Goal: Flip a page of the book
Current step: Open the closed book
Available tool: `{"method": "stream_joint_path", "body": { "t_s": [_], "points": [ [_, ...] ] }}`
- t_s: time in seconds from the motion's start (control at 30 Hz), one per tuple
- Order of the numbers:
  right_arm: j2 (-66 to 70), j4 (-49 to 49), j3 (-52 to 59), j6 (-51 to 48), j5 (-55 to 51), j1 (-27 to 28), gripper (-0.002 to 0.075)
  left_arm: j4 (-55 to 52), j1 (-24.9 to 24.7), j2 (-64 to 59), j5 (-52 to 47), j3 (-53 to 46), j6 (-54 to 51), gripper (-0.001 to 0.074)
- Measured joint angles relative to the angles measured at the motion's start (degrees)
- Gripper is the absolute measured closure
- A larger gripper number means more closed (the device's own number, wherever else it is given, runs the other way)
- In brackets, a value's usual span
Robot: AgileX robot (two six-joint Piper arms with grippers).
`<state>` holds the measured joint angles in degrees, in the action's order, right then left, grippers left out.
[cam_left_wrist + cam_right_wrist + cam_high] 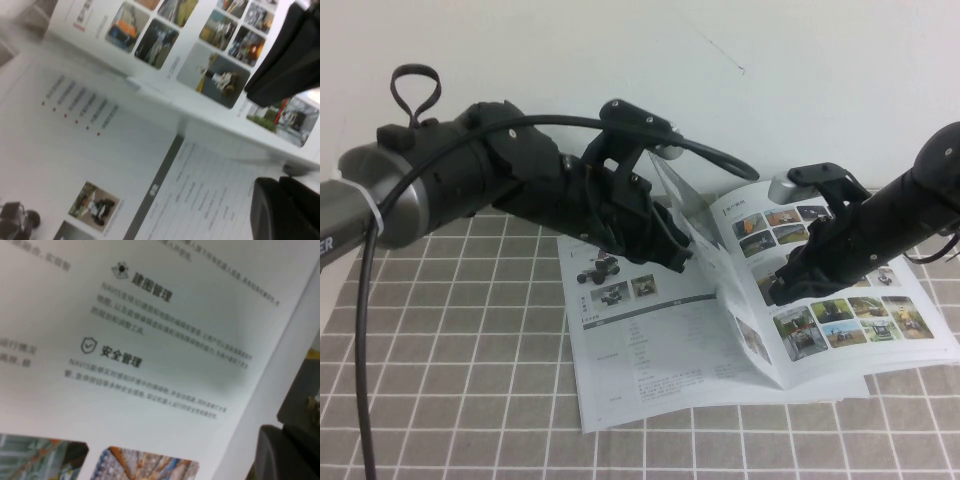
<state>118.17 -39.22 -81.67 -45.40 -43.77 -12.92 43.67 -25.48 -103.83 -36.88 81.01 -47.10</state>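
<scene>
Fingers of left end effector [672,243] closed on raised page [688,222], just left of spine of book [650,340]. Page standing near upright, tilted over the book's left half. Right end effector [782,287] pressed down onto the book's right page; finger spread not discernible. Book lying open on grey checked tablecloth [460,340], rover photo and table showing on left leaf.

Lighting: bright, even, diffuse from above; soft shadows under the book [720,330] on the checked tablecloth [450,350]. High view sharp. Both wrist views soft and blurred, print barely legible, dark out-of-focus gripper parts at the edges, mild sheen on glossy paper.
</scene>
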Motion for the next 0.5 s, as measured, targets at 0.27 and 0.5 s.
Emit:
{"method": "stream_joint_path", "body": {
  "t_s": [0.27,0.5],
  "points": [
    [0.41,0.0,0.13,-0.16,-0.11,0.0,0.0727,0.93,0.0,0.0,-4.93,7.57,0.0,0.0738],
    [2.17,-1.03,0.13,-0.48,-1.54,0.0,0.0727,1.29,0.0,0.0,-6.59,13.37,0.64,0.0738]
  ]
}}
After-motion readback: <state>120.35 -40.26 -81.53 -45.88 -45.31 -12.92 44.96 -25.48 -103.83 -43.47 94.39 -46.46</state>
